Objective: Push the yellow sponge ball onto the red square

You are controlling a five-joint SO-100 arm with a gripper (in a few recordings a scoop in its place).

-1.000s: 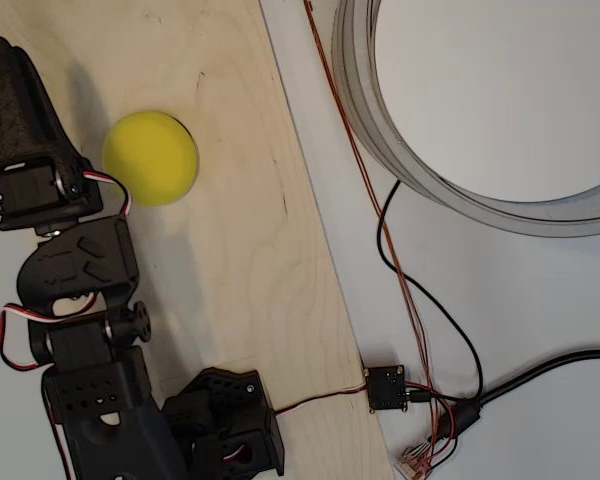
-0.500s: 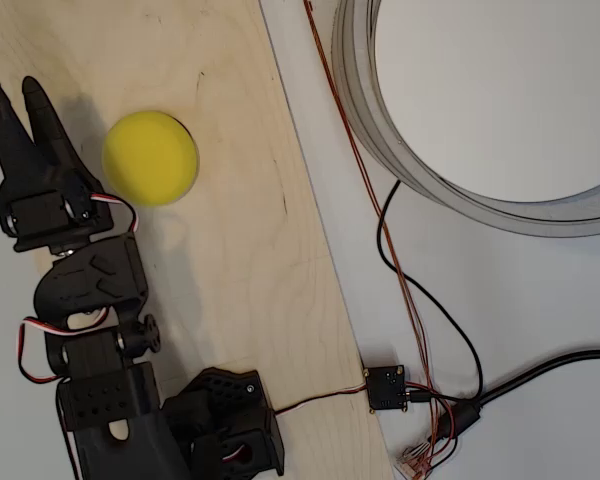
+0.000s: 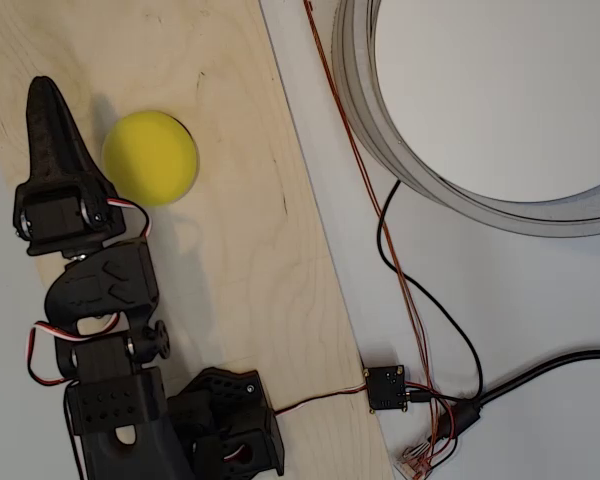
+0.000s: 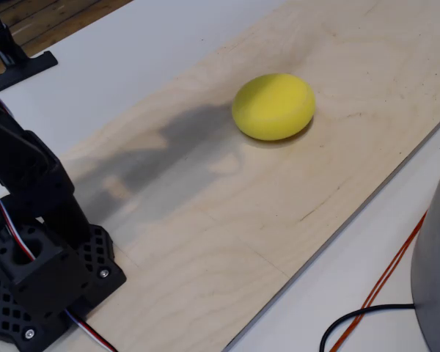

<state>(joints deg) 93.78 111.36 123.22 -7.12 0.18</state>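
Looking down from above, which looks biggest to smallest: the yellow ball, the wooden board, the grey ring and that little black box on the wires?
1. Wooden board and grey ring: both run off the frame, too unsure to rank.
2. Yellow ball.
3. Little black box.

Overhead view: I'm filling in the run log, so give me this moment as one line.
gripper: shut, left of ball, apart | yellow sponge ball: resting on wooden board | red square: not seen | push: not begun
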